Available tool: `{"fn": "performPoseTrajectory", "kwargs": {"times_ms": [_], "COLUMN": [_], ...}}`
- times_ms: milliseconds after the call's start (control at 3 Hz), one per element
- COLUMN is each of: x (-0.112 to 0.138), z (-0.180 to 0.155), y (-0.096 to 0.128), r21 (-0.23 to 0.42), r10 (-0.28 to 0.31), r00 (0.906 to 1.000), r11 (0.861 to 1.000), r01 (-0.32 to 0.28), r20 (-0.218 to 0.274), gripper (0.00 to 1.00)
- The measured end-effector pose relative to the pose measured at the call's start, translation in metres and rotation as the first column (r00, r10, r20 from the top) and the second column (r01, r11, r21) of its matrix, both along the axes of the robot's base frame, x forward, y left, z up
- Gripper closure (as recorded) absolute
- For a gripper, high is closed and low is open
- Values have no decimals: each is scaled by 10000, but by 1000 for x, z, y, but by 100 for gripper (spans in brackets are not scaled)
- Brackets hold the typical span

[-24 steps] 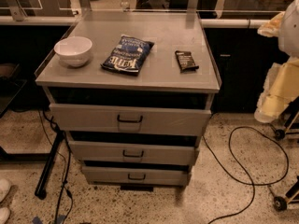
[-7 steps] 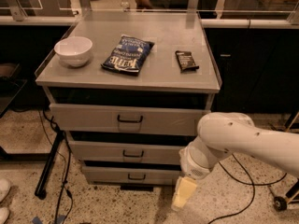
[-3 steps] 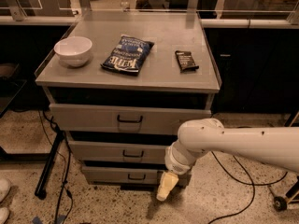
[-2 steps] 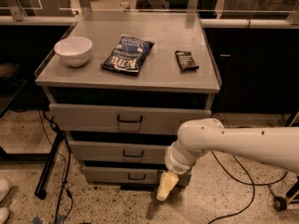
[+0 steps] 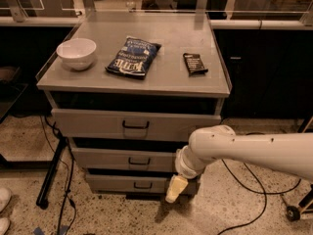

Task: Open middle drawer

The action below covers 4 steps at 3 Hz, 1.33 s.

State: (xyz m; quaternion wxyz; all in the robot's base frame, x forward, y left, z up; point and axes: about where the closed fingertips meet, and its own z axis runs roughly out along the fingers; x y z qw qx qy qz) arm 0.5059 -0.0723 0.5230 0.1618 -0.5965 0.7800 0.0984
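The grey cabinet has three stacked drawers. The middle drawer [image 5: 107,159] is the mid-sized grey front, with a small black wire pull [image 5: 139,161]. It sits between the taller top drawer [image 5: 98,124] and the smaller bottom drawer [image 5: 117,183]. My white arm [image 5: 244,151] reaches in from the right. My gripper [image 5: 175,189] has a cream-coloured tip and points down, in front of the bottom drawer's right end. It is below and to the right of the middle drawer's pull, apart from it.
On the cabinet top [image 5: 171,82] stand a white bowl [image 5: 76,53], a dark chip bag [image 5: 133,56] and a small black packet [image 5: 195,63]. Cables [image 5: 244,180] run over the speckled floor. A black stand leg [image 5: 49,175] is at the left and a caster [image 5: 293,212] at the right.
The arm came in from the right and moved down in front of the bottom drawer's right end. In the last second it has barely moved. The drawers look the same.
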Motion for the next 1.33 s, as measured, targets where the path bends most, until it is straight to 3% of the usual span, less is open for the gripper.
{"fn": "performPoseTrajectory", "kwargs": {"times_ms": [333, 667, 1333], "x": [-3, 6, 6], "z": [-6, -44, -48], "y": [2, 5, 7], "r21": [-34, 207, 283], "r10": [111, -162, -287], "r00": [9999, 9994, 9994], "r11": [9999, 9996, 9992], "r01": [-111, 169, 292], "r20": [-13, -308, -190], "gripper": [0, 0, 0]}}
